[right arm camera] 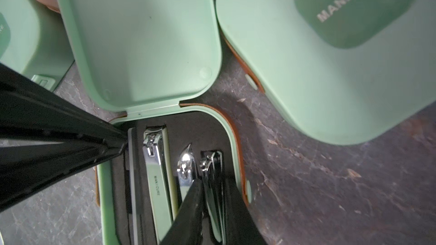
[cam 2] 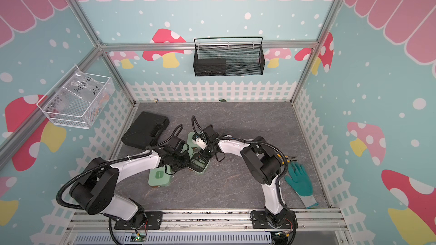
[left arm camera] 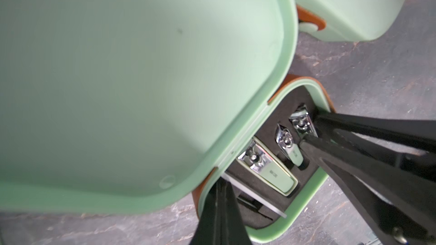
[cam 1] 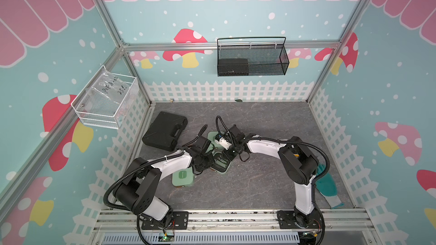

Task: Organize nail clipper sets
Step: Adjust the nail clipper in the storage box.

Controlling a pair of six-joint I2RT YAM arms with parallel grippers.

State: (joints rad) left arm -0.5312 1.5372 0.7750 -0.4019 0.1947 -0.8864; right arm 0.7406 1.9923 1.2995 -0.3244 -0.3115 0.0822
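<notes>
While both arms lean in over the middle of the grey counter, the open mint case lies between their wrists. Its lid is raised open at the hinge and its base rests on the counter. A black insert fills the base and carries four pieces side by side: a flat file, a large clipper, a slanted clipper and a small clipper in the slot farthest from the file.

The left pincer is pressed together, its tip at the hinge-side corner of the insert, just beside the end of the file. Nothing shows between its fingers. The right pincer is spread, with one finger on each side of the small clipper, which sits in its slot. Whether the fingers touch it I cannot tell.

Two closed mint cases lie close by: the near case partly under the left arm, and the far case behind the right wrist. A large black case with a handle lies farther to the left, and a teal glove lies on the counter beside the right arm.
</notes>
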